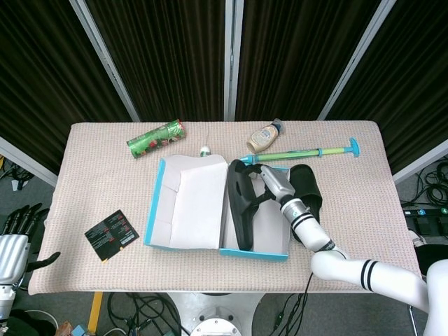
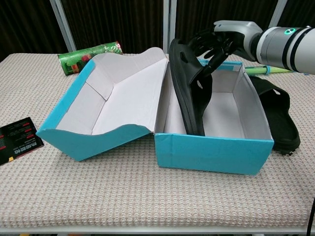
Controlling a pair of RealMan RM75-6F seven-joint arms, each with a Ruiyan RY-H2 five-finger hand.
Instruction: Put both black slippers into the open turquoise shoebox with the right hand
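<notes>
Right hand grasps a black slipper, fingers curled over its upper edge. That slipper stands on its side inside the turquoise shoebox, leaning along the left wall of the box compartment, sole facing left toward the raised lid. In head view the same slipper runs near-to-far inside the shoebox, with the right hand at its far end. Second slipper lies flat on the worktop just beside the box's right wall, outside it; also seen in chest view. Left hand hangs off the worktop's near-left corner, fingers spread, holding nothing. Elsewhere on the worktop: green tube far left, sauce bottle far centre, green-blue stick behind the box, black card near left.
</notes>
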